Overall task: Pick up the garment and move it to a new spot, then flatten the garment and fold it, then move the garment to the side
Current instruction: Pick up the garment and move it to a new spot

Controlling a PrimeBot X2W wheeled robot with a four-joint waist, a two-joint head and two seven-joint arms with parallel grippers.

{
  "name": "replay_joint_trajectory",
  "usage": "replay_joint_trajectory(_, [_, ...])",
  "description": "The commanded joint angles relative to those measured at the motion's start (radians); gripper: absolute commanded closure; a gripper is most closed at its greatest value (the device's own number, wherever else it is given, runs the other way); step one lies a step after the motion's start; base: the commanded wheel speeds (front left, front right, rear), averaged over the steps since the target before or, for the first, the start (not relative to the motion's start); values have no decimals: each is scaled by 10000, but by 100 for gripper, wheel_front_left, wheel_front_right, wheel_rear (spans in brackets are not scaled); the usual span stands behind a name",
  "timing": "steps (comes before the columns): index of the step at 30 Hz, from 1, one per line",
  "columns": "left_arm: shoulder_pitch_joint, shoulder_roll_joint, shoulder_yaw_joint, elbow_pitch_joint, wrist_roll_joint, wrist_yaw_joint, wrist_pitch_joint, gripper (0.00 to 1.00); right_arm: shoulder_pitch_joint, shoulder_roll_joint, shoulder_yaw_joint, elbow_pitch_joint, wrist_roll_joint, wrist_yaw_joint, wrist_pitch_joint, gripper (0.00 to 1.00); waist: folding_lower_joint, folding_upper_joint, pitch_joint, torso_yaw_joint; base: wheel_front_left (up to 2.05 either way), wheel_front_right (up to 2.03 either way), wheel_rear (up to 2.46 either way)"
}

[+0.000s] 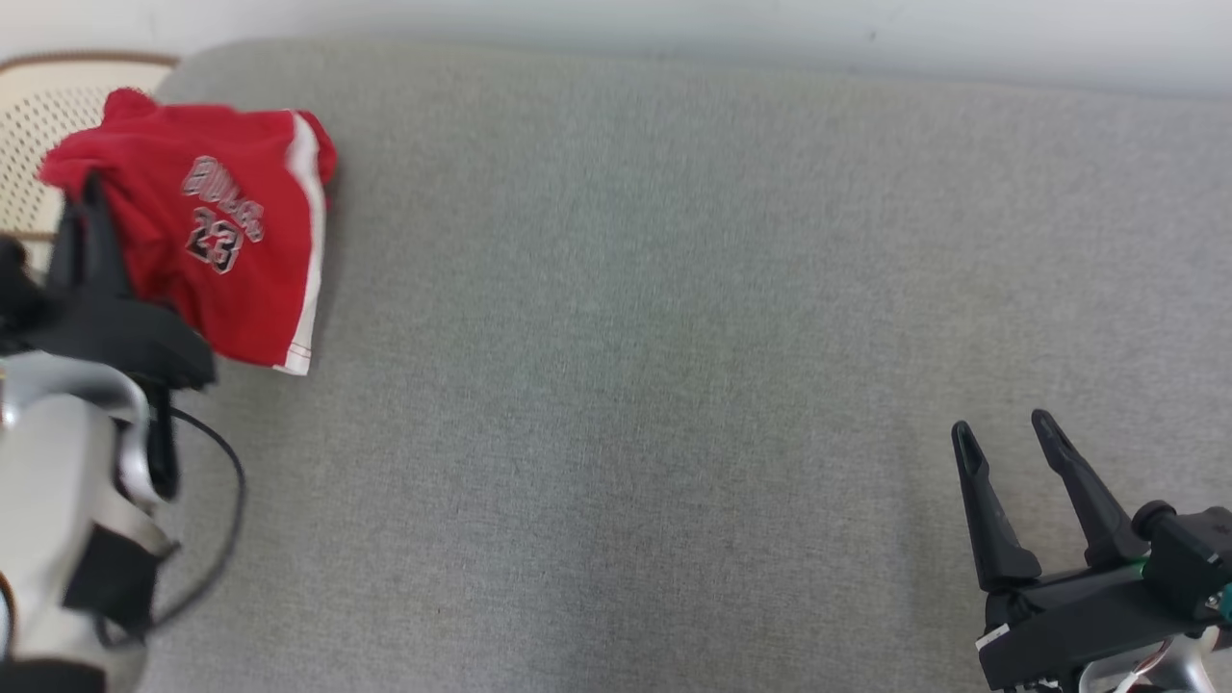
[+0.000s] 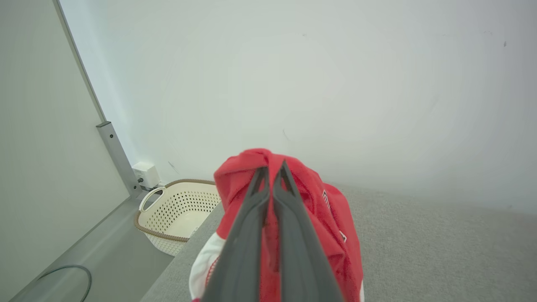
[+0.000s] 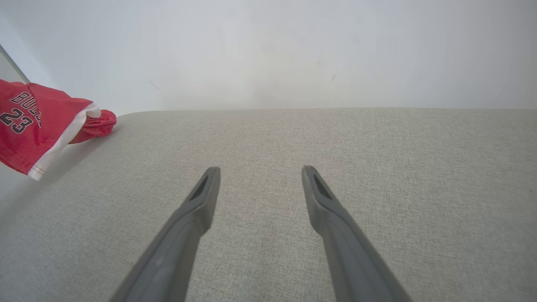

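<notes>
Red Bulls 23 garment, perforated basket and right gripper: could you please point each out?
red Bulls 23 garment (image 1: 241, 308), head view, below the number.
perforated basket (image 2: 184, 201), left wrist view, inner wall.
right gripper (image 1: 1003, 423), head view, midway between fingertips.

The left pincer (image 2: 272, 167) is at the far left. Its two dark fingers are pressed together, pinching a fold of the red garment (image 1: 231, 250), and they point away from the robot. Behind it, the black wrist (image 1: 125, 337) joins a pale silver forearm (image 1: 48, 481) at the near left. The right pincer (image 1: 1004, 425) sits at the near right. Its fingers are spread wide with nothing between them, pointing to the far side and leaning slightly left.
</notes>
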Motion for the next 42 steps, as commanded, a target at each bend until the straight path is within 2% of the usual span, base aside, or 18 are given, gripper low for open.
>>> replay_joint_trajectory(1, [463,-33,-35,-569,165,107,-70,100,161,67,-19,53,-11,-9,-80,0,1,0,-463,-137,0,0,0])
replay_joint_trajectory(6, [1820,-124,-414,-3148,666,660,18,100,202,293,-18,176,-49,-9,-203,0,1,0,-761,-489,0,0,0])
replay_joint_trajectory(10, [2845,-237,-1045,-5190,1038,1018,526,100,191,457,-73,221,-74,-9,-319,0,1,0,-798,-857,0,0,0])
replay_joint_trajectory(11, [2845,-237,-1045,-5190,1038,1018,526,100,191,457,-73,221,-74,-9,-319,0,1,0,-798,-857,0,0,0])
replay_joint_trajectory(14, [3484,-323,-1574,-6389,1301,1178,935,100,94,553,-55,295,-50,-9,-430,0,1,0,-725,-1208,0,0,0])
replay_joint_trajectory(19, [4131,-679,-2499,-7563,1505,1175,1407,100,-122,651,-59,468,3,-9,-643,0,1,0,-493,-1888,0,0,0])
replay_joint_trajectory(24, [4130,-1115,-3304,-7740,1577,985,1583,100,-345,769,-129,734,111,-10,-890,0,1,0,-223,-2712,0,0,0])
replay_joint_trajectory(33, [3184,-1994,-4486,-6793,1461,219,1529,100,-658,983,-186,1286,278,-9,-1366,0,1,0,254,-4341,0,0,0])
replay_joint_trajectory(37, [2904,-2246,-4988,-6213,1409,-27,1562,100,-709,1052,-206,1482,384,-9,-1540,0,1,0,526,-4785,0,0,0])
replay_joint_trajectory(42, [2769,-2395,-5241,-5098,1154,-199,1457,100,-859,1096,-93,1685,517,-9,-1750,0,1,0,756,-5023,0,0,0])
